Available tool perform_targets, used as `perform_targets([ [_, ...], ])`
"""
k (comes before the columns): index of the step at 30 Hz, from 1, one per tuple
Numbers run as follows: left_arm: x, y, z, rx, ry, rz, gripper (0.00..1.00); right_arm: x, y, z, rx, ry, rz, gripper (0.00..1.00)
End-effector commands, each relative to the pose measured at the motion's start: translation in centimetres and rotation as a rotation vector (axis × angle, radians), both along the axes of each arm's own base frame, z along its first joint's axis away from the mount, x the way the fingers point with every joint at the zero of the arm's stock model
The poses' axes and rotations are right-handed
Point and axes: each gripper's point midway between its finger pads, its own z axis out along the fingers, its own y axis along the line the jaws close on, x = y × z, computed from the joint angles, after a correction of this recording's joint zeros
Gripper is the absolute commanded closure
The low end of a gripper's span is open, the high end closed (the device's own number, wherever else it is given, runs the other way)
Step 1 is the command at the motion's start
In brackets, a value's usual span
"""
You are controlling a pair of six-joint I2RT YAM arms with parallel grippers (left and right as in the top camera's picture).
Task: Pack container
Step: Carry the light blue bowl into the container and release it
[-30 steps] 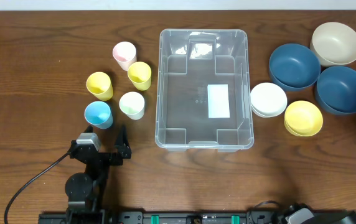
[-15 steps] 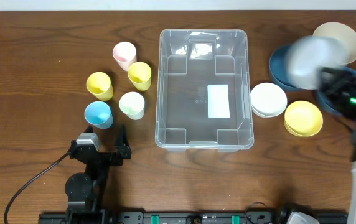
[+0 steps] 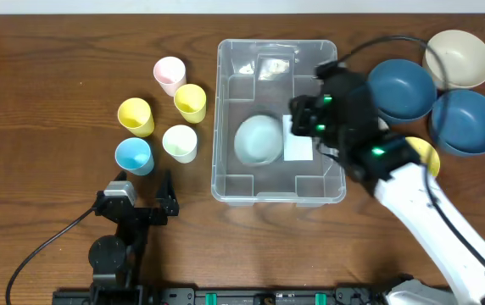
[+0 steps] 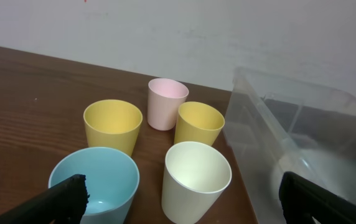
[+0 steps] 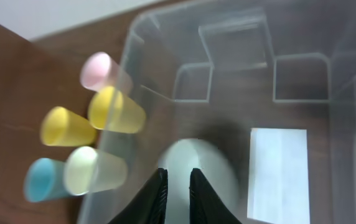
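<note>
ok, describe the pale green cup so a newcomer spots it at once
Find the container, the big clear bin mid-table; five cups stand in a cluster on its left. In the row nearest the robot, the pale green cup is the one closer to the bin, beside the blue cup. It is the only whitish cup there.

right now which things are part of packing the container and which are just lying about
In use: container; pale bowl inside it; right gripper above that bowl.
Lying about: five cups; two blue bowls; cream bowl; yellow bowl; left gripper.
</note>
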Motion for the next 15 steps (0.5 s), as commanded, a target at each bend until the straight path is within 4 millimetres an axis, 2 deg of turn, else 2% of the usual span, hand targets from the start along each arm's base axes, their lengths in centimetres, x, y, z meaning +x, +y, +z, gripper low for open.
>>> perform_targets([
  [1, 0.1, 0.2, -1.7, 0.017, 0.036, 0.006, 0.02, 1.2, -0.4, -2.2, -0.075, 0.019, -0.060, 0.88],
  [5, 0.1, 0.2, -1.7, 0.017, 0.036, 0.006, 0.02, 1.6, -0.5, -5.4, -0.108, 0.092, -0.072, 0.91],
  [8, 0.1, 0.2, -1.7, 0.017, 0.036, 0.006, 0.02, 1.8, -0.8, -5.9, -0.114, 0.103, -0.082, 0.90],
  [12, 0.1, 0.2, -1.7, 0.017, 0.036, 0.006, 0.02, 2.3, -1.2, -5.0, -0.125, 0.074, -0.073, 0.85],
  [14, 0.1, 0.2, -1.7, 0.017, 0.036, 0.006, 0.02, 2.5, -1.9, -3.8, -0.155, 0.048, -0.081, 0.77],
  [15, 0.1, 0.2, -1.7, 0.017, 0.036, 0.006, 0.02, 2.6, -2.6, -2.9, -0.172, 0.039, -0.108, 0.70],
])
